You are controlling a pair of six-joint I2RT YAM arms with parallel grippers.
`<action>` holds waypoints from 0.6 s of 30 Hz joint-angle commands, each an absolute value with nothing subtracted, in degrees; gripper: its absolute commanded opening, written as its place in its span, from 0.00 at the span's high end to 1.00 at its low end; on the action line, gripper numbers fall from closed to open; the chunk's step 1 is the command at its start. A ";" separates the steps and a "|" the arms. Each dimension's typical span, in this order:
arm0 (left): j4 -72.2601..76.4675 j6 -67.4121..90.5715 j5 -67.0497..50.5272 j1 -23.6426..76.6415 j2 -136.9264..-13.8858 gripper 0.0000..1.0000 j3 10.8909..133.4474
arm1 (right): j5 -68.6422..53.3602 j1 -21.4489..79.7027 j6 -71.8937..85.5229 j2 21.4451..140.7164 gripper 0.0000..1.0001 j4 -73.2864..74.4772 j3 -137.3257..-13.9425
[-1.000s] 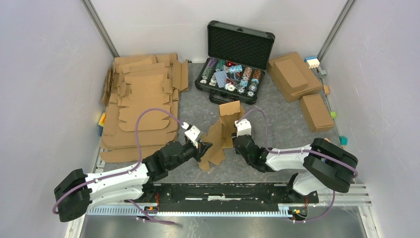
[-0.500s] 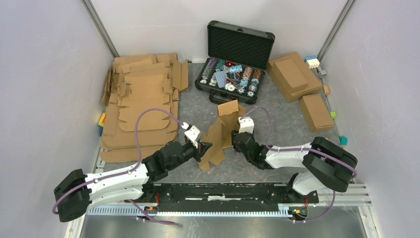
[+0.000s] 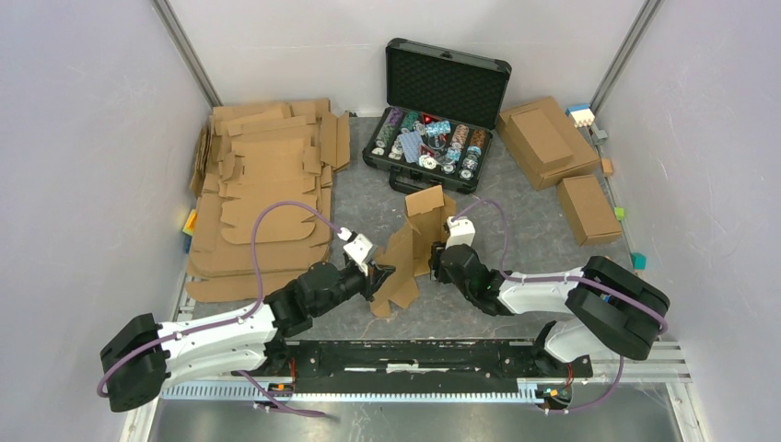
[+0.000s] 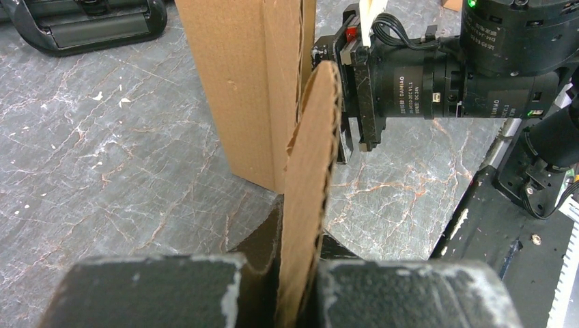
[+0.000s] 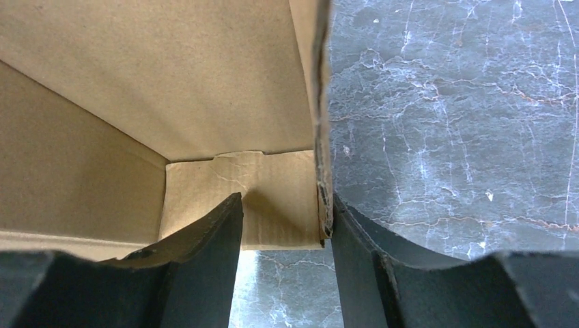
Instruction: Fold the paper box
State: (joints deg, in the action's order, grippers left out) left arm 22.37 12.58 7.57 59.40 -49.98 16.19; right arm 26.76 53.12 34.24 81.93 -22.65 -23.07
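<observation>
The left jaws are pressed together on a rounded flap of the paper box [image 4: 311, 171], the thin edge of the cardboard running up between the two dark fingers [image 4: 150, 290]. The right jaws stand apart and straddle one wall of the same box: one finger [image 5: 198, 266] sits inside the cardboard, the other [image 5: 382, 273] outside over the grey stone pattern. The wall's edge lies against the outer finger, with a gap left to the inner one.

The paper box [image 3: 424, 210] stands half raised near the middle of the surface [image 3: 368, 198], between the two arms. Its tall part is upright on the far side and its lower flaps reach toward the left arm [image 3: 221, 331]. The right arm [image 3: 534, 293] comes at it from the right, low over the surface.

Beyond the box, an open black case [image 3: 448, 83] holds coloured chips. To the left lies a pile of flat cardboard blanks [image 3: 267, 203]. To the right sit two closed cardboard boxes, a larger one [image 3: 545, 140] and a smaller one [image 3: 588, 208].
</observation>
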 commanded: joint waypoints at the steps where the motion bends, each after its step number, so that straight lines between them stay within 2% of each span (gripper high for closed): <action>1: 19.95 13.01 7.36 60.17 -50.14 0.94 16.79 | 26.97 52.88 36.78 82.99 0.46 -22.07 -24.14; 9: 19.95 12.91 7.43 60.38 -50.16 0.94 16.84 | 31.58 52.91 38.32 87.74 0.51 -10.28 -29.48; 18: 19.95 12.83 7.59 60.55 -50.39 0.94 16.97 | 32.94 53.26 37.13 86.16 0.52 -11.05 -26.36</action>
State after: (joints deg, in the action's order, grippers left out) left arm 22.39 12.58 7.62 59.83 -49.98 16.21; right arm 32.21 53.12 37.28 86.26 -17.34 -28.01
